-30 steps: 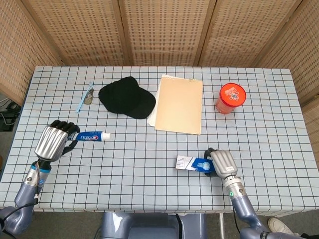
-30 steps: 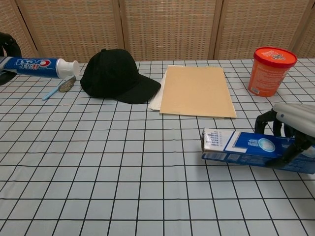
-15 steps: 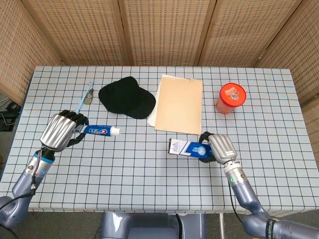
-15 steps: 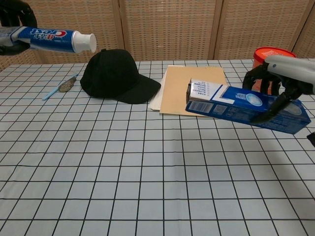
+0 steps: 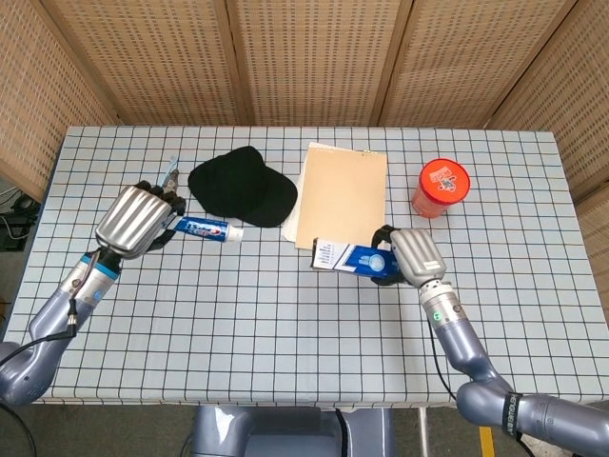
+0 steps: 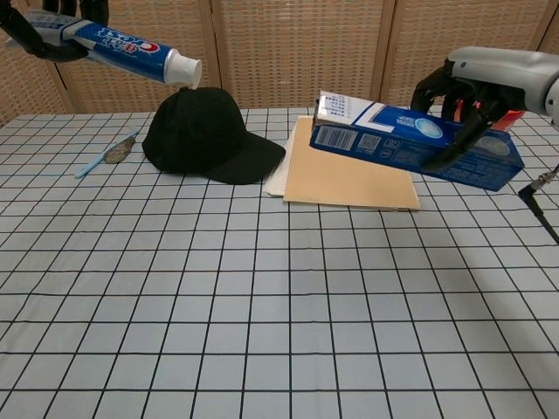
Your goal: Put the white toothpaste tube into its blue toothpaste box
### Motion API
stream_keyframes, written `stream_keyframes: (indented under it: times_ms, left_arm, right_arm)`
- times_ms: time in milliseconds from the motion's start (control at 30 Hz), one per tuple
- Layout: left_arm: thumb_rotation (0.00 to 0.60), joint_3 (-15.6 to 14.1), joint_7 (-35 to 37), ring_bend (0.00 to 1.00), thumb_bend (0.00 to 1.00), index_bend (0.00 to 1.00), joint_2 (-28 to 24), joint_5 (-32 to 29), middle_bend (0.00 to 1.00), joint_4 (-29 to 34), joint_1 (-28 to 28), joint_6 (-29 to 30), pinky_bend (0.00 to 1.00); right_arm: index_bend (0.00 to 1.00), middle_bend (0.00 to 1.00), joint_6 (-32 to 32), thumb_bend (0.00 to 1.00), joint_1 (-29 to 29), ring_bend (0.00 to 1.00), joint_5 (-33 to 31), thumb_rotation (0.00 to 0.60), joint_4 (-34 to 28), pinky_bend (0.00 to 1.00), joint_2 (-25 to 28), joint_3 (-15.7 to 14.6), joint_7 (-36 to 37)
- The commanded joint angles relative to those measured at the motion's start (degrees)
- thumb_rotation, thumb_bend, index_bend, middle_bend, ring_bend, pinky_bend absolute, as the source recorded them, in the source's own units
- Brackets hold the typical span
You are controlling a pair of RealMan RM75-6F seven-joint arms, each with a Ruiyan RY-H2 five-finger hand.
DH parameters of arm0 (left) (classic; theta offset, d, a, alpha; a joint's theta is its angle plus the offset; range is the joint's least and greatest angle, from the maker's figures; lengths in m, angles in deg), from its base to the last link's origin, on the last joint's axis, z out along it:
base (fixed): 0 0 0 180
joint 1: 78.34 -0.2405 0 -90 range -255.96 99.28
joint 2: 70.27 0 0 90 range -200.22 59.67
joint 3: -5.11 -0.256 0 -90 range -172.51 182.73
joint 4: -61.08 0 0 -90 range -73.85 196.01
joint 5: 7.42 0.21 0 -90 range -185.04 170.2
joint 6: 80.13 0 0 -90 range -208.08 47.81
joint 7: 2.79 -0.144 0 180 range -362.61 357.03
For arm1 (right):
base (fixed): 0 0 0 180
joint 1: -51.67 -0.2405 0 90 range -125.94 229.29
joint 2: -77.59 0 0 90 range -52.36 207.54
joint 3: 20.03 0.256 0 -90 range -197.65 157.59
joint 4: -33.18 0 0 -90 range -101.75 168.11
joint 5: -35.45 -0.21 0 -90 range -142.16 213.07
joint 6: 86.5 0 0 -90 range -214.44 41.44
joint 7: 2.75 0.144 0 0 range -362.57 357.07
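My left hand (image 5: 136, 220) (image 6: 45, 24) grips the white and blue toothpaste tube (image 5: 207, 229) (image 6: 131, 52) in the air, cap end pointing right and slightly down. My right hand (image 5: 411, 253) (image 6: 489, 80) holds the blue toothpaste box (image 5: 349, 257) (image 6: 406, 140) by its right end, raised above the table. The box's white end flap faces left toward the tube. A gap of several grid squares separates tube cap and box end.
A black cap (image 5: 242, 187) (image 6: 207, 133) lies below the tube. A tan folder (image 5: 343, 199) (image 6: 349, 162) lies under the box. An orange tub (image 5: 442, 186) stands at the back right. A blue toothbrush (image 5: 162, 187) (image 6: 106, 154) lies at the left.
Both hands rose and moved inward. The tube went right and up toward the black cap; the box lifted off the table and shifted left over the folder.
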State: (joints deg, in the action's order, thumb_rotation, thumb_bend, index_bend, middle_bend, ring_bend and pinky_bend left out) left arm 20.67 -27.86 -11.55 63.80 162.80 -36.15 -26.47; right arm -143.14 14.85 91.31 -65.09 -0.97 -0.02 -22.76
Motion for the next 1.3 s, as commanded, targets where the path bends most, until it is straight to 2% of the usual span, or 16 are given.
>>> stream_keyframes:
  times_ms: [33,200,500,833,1300]
  left_arm:
    - [0.6,0.8,-2.9,0.49,0.57,0.87,-0.7,-2.2,0.54,0.2,2.8,-2.3,0.45]
    - [0.6,1.6,-5.8,0.49,0.57,0.87,0.4,-5.4,0.54,1.0,6.4,-3.9,0.45]
    - [0.6,0.3,-11.8,0.49,0.57,0.87,3.9,-10.7,0.54,0.5,10.7,-3.7,0.45]
    - [0.6,-0.4,-14.7,0.49,0.57,0.87,8.3,-12.9,0.54,-0.1,13.2,-0.1,0.45]
    - [0.6,-1.3,-18.1,0.49,0.57,0.87,13.0,-15.6,0.54,-0.9,16.7,2.1,0.45]
  right_arm:
    - [0.66,0.49,0.3,0.19,-1.0,0.56,-1.1,0.6,0.3,0.64,0.1,0.4,-0.2]
    - [0.66,0.49,0.2,0.19,-2.2,0.56,-2.4,0.6,0.4,0.64,0.1,0.6,0.4]
    - [0.66,0.49,-0.3,0.19,-2.8,0.56,-2.9,0.6,-0.7,0.64,1.5,-0.2,1.8]
    - [0.66,0.49,-0.5,0.19,-3.1,0.56,-3.1,0.6,-1.7,0.64,2.4,-1.0,3.7]
    - [0.66,0.49,-0.5,0.19,-4.1,0.56,-3.2,0.6,-2.8,0.64,2.4,-2.1,5.3]
